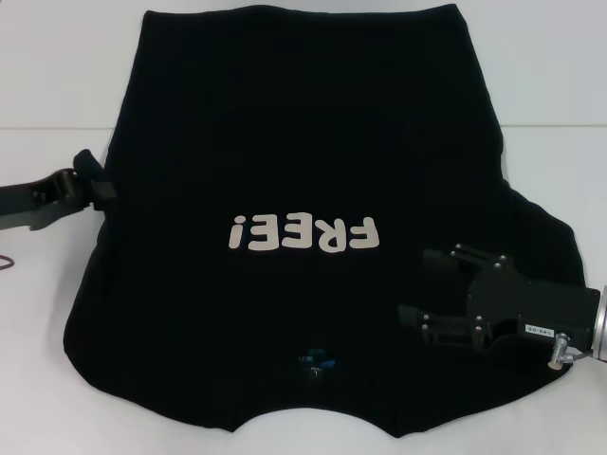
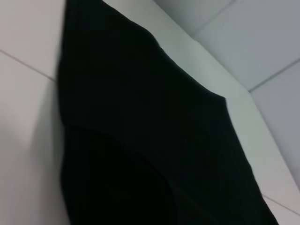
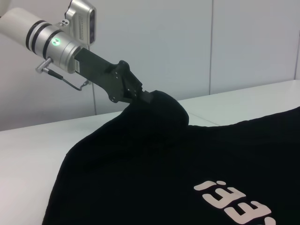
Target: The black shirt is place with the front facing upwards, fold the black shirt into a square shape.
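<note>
Left gripper [image 1: 102, 185] at 9 o'clock is clamped on the shirt [image 1: 285, 142] edge, right gripper [image 1: 417, 289] hovers with jaws apart at 4 o'clock, so a one-sided pull could skew the fold.

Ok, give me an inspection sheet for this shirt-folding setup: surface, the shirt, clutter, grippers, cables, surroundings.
Surface: white table, bare where the shirt does not cover it.
Job's things: black shirt lies spread front up, "FREE!" lettering showing, blue neck label at the near edge; not yet folded square.
Clutter: nothing seen.
Grippers: left gripper at the shirt's left edge, shut on a lifted bunch of fabric. Right gripper low over the shirt's right side, fingers apart, holding nothing.
Cables: thin reddish cable at the left edge; a thin wire along the left wrist.
Surroundings: pale panelled wall behind the table.
</note>
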`<state>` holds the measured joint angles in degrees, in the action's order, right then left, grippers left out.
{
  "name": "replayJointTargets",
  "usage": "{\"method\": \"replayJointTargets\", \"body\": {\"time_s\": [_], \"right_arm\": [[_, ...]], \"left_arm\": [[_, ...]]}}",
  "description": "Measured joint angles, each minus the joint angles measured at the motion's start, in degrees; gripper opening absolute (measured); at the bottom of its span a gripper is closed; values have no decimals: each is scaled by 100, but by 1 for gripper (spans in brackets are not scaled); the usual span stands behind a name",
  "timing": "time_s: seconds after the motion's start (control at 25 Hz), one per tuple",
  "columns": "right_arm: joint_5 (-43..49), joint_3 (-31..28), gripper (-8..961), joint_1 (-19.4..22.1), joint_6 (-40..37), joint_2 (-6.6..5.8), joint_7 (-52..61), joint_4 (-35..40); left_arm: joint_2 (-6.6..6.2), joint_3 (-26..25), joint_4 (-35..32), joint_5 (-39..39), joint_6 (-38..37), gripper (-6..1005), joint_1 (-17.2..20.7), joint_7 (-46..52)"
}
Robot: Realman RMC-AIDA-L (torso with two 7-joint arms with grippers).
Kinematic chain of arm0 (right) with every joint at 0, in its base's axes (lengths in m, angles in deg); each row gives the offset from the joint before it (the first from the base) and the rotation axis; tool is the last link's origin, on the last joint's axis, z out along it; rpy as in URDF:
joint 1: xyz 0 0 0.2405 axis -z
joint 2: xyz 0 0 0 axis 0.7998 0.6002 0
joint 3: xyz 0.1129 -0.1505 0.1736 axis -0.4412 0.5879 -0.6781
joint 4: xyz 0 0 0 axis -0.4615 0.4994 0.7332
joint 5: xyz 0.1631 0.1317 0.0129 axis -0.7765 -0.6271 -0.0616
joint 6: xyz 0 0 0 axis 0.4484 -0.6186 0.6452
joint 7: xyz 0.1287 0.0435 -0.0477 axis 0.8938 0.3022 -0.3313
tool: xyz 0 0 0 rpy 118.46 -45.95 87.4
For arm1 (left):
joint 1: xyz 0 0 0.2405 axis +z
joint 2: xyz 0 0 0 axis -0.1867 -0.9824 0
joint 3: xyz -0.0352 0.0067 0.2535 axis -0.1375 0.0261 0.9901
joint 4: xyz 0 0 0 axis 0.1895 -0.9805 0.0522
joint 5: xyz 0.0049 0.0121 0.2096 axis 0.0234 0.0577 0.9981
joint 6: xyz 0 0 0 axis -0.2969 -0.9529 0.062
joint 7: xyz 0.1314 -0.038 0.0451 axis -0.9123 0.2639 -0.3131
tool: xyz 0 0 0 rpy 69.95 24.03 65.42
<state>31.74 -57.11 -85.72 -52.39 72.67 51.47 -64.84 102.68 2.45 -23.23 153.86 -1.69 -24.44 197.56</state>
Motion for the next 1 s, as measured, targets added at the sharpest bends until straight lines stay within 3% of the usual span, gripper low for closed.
{"method": "replayJointTargets", "body": {"time_s": [0.2, 0.48, 1.0], "right_arm": [[7, 0, 895, 0, 20, 7, 0, 0], [5, 0, 894, -1, 7, 9, 0, 0], [9, -1, 895, 1, -9, 8, 0, 0]], "left_arm": [[96, -24, -36, -3, -111, 2, 1, -101], [66, -229, -41, -64, -134, 32, 107, -146], [114, -110, -262, -123, -431, 86, 176, -429]]}}
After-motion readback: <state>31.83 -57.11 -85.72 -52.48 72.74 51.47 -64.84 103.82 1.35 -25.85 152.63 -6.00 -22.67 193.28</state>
